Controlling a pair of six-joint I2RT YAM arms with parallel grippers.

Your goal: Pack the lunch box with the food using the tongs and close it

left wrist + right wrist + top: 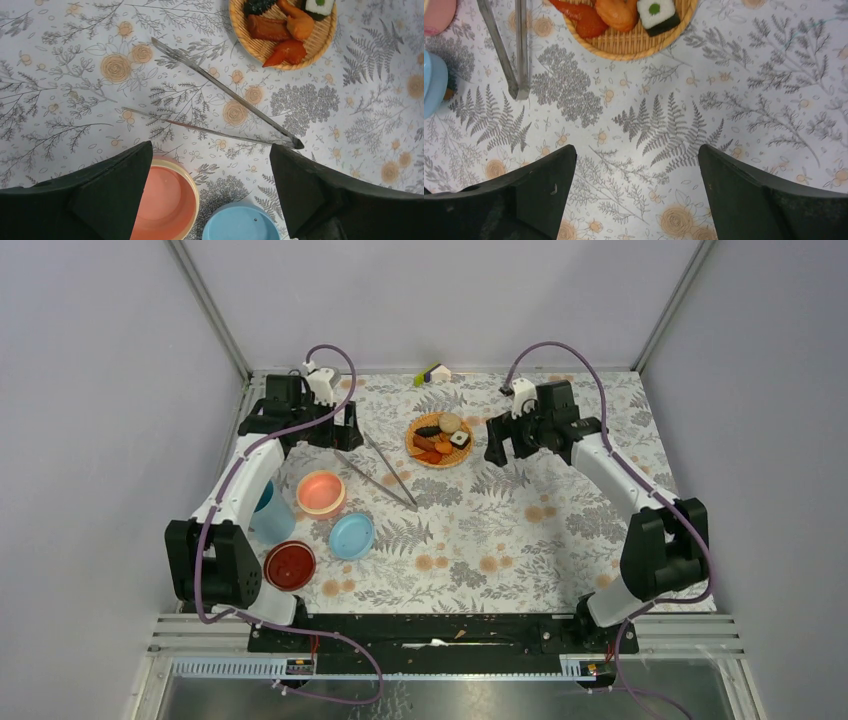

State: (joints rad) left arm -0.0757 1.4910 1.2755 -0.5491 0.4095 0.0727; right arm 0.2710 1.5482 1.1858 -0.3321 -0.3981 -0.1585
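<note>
One pink bowl (321,493) and blue lid (352,536) beside the tongs (389,471).

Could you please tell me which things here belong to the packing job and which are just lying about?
Job: tongs, food, blue tub, pink bowl, blue lid.
Lying about: coloured block at the far edge, red dish (possibly a box part), woven plate.

Quick count: one tongs (225,91), one woven plate (322,42), one sushi roll (655,12), one pink bowl (321,492), one blue lid (351,536), one red disc (290,564).
</note>
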